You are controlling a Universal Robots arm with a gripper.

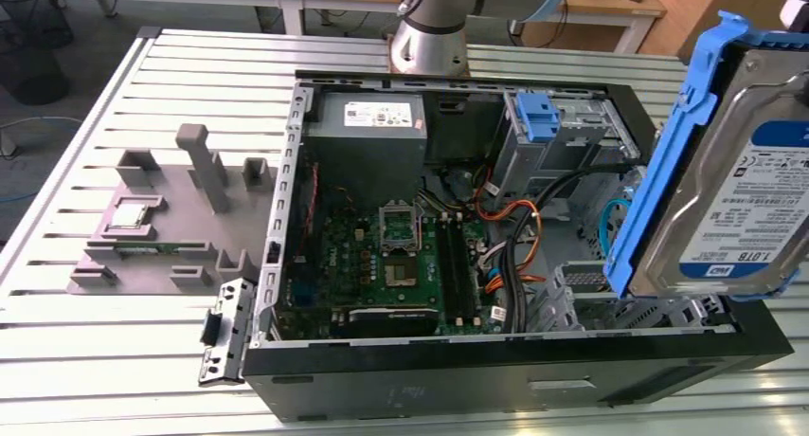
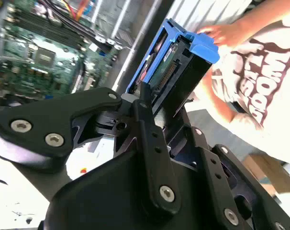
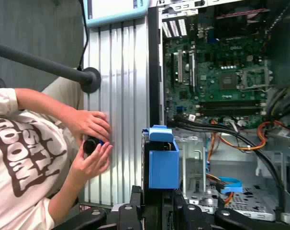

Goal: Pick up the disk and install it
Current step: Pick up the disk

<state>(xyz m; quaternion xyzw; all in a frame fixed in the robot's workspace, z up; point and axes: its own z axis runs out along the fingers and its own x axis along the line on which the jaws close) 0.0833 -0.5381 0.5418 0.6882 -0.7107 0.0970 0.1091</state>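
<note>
The disk [image 1: 733,190], a silver hard drive with a white-and-blue label in a blue plastic carrier, hangs upright in the air at the exterior view's right, above the front right corner of the open computer case [image 1: 506,355]. My gripper [image 2: 159,108] is shut on the disk [image 2: 176,72], with one black finger on each broad side. The first wrist view has the disk [image 3: 163,160] standing out from my gripper [image 3: 157,200], beside the case's metal drive cage [image 3: 195,158].
A motherboard [image 1: 404,256], a grey power supply [image 1: 367,118] and a bay with a bare blue bracket [image 1: 537,114] sit inside the case. A grey fixture [image 1: 165,218] stands at the exterior view's left. A person's hands [image 3: 92,141] hold a small black object near the case.
</note>
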